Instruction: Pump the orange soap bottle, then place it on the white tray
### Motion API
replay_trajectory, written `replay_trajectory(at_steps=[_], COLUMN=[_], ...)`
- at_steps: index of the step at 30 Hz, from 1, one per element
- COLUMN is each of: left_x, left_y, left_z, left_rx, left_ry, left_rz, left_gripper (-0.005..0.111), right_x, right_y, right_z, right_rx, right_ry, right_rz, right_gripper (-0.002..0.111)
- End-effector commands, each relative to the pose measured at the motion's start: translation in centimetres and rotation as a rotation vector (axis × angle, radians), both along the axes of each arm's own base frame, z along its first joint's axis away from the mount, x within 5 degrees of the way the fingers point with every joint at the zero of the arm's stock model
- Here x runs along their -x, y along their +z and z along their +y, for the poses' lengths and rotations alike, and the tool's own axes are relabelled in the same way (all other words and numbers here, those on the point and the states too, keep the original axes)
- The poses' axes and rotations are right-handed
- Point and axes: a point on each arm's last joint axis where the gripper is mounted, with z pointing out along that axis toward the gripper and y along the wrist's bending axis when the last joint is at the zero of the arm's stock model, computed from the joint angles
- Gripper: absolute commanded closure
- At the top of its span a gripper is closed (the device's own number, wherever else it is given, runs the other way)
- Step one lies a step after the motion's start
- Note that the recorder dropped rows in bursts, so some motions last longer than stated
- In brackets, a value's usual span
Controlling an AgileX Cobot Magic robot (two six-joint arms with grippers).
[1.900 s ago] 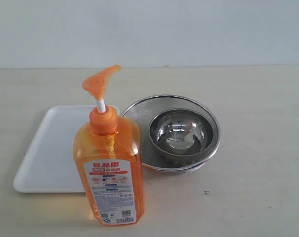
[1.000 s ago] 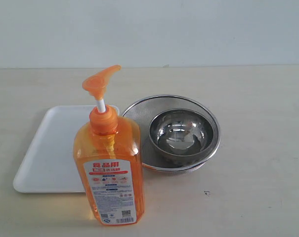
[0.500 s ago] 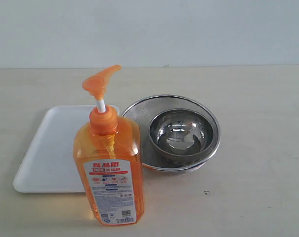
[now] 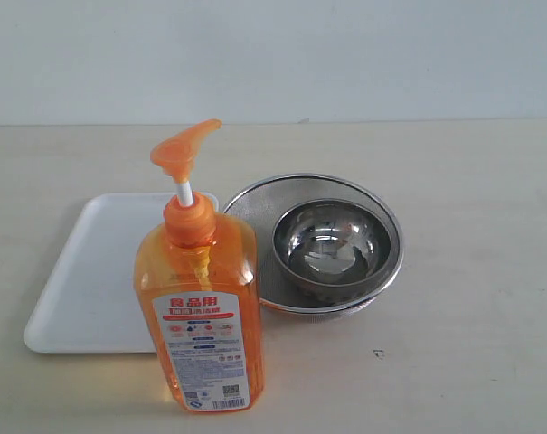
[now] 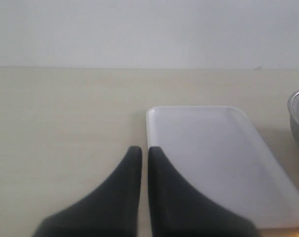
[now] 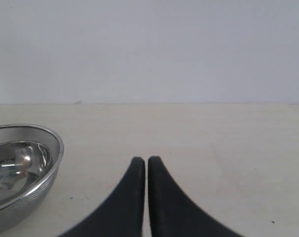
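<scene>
The bottle point(image 4: 201, 307) stands upright on the table point(image 4: 472, 362), off the tray point(image 4: 92, 271), just in front of the tray's near right corner in the exterior view. It is tall and translucent orange with a rectangular body. A white-and-red label with Chinese text faces the camera. Its orange pump head sits raised on a white stem, nozzle angled up and to the right. The tray is white, flat and rectangular, with rounded corners and a low rim. It lies level, and the bottle hides part of its right side.

1 steel bowl point(image 4: 336, 249) inside mesh strainer point(image 4: 250, 212) | both on beige table point(image 4: 472, 226) | white wall point(image 4: 345, 54) behind
</scene>
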Motion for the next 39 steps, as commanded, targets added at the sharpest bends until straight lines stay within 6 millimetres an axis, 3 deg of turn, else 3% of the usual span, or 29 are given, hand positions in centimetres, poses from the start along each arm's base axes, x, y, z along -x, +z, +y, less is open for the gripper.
replay_trajectory(at_steps=[1,9,16,25,33,39], left_x=[0.0,0.0,0.0,0.0,0.0,0.0], left_y=[-0.1,-0.1,-0.1,-0.1,-0.1,-0.1], left_z=[0.0,0.0,0.0,0.0,0.0,0.0], left_rx=[-0.003,-0.003,-0.003,-0.003,-0.003,-0.003], left_ry=[0.001,0.001,0.001,0.001,0.001,0.001], left_rz=[0.002,0.002,0.002,0.002,0.002,0.002], left_gripper=[0.102,0.102,0.102,0.102,0.102,0.102], right_x=[0.0,0.0,0.3,-0.7,-1.9,-2.1], right_y=[0.1,0.1,2.3,5.8,6.4,6.5], right_z=[0.0,0.0,0.0,0.1,0.2,0.2], right_rx=[0.008,0.016,0.006,0.017,0.047,0.041], right_ry=[-0.003,-0.003,-0.001,0.005,0.012,0.011], right_rz=[-0.010,-0.009,-0.068,0.030,0.165,0.155], right_gripper=[0.108,0.108,0.108,0.108,0.108,0.108])
